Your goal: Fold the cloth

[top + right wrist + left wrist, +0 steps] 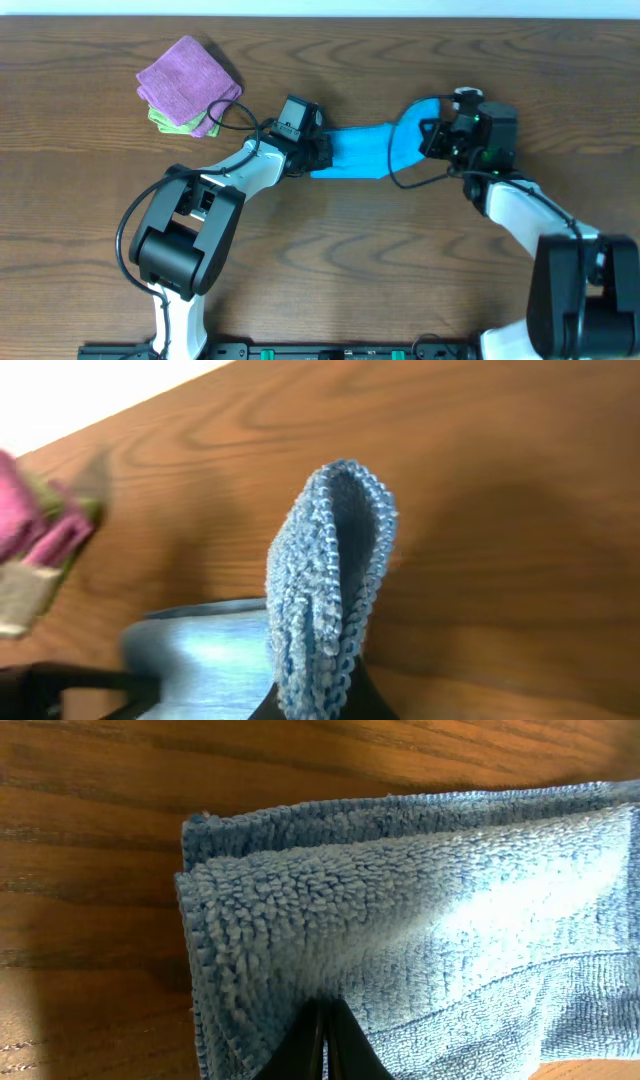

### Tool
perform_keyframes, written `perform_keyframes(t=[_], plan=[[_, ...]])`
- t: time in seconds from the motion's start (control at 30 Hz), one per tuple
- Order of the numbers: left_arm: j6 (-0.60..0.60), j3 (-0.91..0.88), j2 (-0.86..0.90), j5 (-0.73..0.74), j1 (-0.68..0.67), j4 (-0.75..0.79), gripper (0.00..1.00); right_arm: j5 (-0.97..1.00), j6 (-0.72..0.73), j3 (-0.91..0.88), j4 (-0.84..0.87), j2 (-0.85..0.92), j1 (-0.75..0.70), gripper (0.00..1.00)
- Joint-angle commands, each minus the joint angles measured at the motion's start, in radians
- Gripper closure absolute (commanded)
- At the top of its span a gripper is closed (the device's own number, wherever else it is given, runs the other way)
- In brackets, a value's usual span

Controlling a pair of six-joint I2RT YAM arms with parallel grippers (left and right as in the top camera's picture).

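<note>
Overhead: the cloth [365, 152] is bright blue and lies in the middle of the table [90, 200]. It is pulled into a long strip between the two grippers. The left gripper [318, 152] is at the cloth's left end and the right gripper [432, 135] is at its right end, where the cloth lifts up. The arm bodies hide the jaws here. Far to the upper left of the cloth sits a purple cloth [188, 75]. It lies on a green cloth [175, 122], and only the green edge peeks out.

Left wrist: the cloth [420, 950] fills most of the view, fuzzy and loopy, folded into layers with a stitched edge. Its right side is cut off. The left gripper [322, 1045] shows only as dark tips at the bottom, pressed together on the cloth.

Right wrist: the cloth [330, 590] stands up off the table as a thin doubled flap. The right gripper [320, 705] is mostly cut off at the bottom, and its jaws pinch the cloth. Left of the cloth, the purple cloth [30, 510] is a blur.
</note>
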Motion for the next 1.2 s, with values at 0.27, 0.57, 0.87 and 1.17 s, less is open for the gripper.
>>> perform_keyframes(t=[0.27, 0.57, 0.87, 1.17], plan=[[0.017, -0.006, 0.028, 0.000, 0.001, -0.023, 0.94, 0.042, -0.029, 0.021, -0.006, -0.020, 0.173, 0.99], [0.017, 0.043, 0.014, 0.058, 0.039, -0.048, 0.94, 0.065, -0.029, 0.090, -0.019, 0.018, 0.251, 0.99], [0.033, 0.067, -0.045, 0.075, 0.075, -0.077, 0.94, 0.065, -0.029, 0.160, -0.061, 0.119, 0.279, 0.99], [0.074, 0.067, -0.177, 0.041, 0.144, -0.136, 0.94, 0.081, -0.029, 0.177, -0.059, 0.187, 0.318, 0.99]])
